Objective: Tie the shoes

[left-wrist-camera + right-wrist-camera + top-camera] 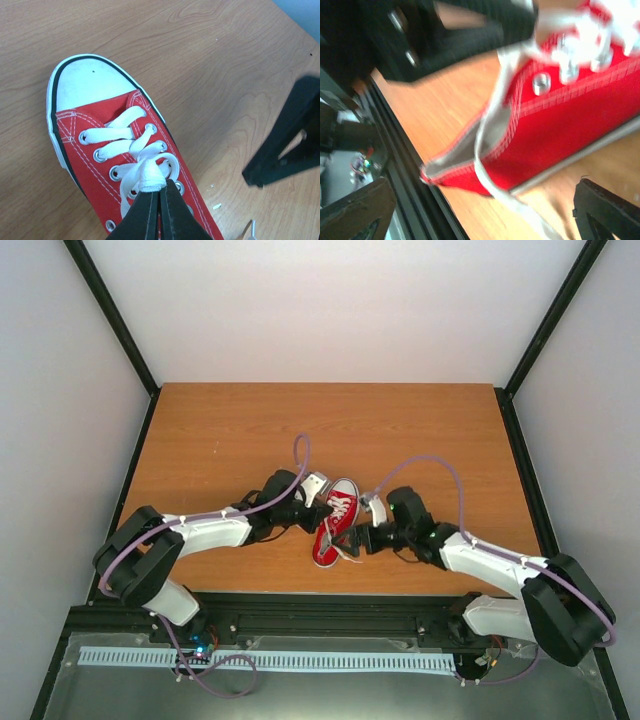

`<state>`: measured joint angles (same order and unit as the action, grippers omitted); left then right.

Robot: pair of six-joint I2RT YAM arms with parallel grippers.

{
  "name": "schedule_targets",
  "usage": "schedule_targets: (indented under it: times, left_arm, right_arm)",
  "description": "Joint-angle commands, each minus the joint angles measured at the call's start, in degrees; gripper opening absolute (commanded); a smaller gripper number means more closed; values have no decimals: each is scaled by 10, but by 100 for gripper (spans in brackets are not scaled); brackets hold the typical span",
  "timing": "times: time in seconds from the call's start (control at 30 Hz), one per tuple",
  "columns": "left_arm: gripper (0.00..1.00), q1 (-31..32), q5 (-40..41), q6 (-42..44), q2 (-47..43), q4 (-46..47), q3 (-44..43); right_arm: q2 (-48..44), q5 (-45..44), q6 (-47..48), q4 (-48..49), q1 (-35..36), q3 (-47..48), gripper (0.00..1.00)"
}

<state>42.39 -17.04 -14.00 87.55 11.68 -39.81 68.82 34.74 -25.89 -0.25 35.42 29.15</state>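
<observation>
Currently, my left gripper (159, 189) is closed to a slit, its tips pinching a fold of white lace (146, 176) above the middle eyelets. The shoe (335, 525) lies on the table (220, 440) between my two arms, near the front edge, toe away from the bases and sole down as far as I can judge. My right gripper (364, 536) stands at the heel side with its fingers (357, 210) spread wide and nothing held; a loose white strand, probably lace, trails across that blurred view.

Assessment: the shoe is light and will likely slide or tip if pulled from one side only. The canvas is soft, the rubber toe cap (82, 80) stiffer. The lace is flat, limp and likely to slip, so it is best taken near a free end or at a loop, pinched across its flat face.
</observation>
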Motion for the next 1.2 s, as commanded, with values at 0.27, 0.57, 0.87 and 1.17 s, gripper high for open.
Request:
schedule_targets:
  times: [0.27,0.57,0.87,1.17]
  left_arm:
    - [1,0,-21,-22,-11,51,17]
    - [1,0,-19,-22,-17,48,18]
    - [1,0,-15,-35,-25,60,28]
    - [1,5,-5,-72,-77,100,72]
  right_arm:
    - [26,-115,-53,118,89,-61,53]
    - [65,-76,-34,125,94,-49,40]
    - [75,-118,-43,113,96,-41,4]
    - [68,-224,-60,-16,71,-14,3]
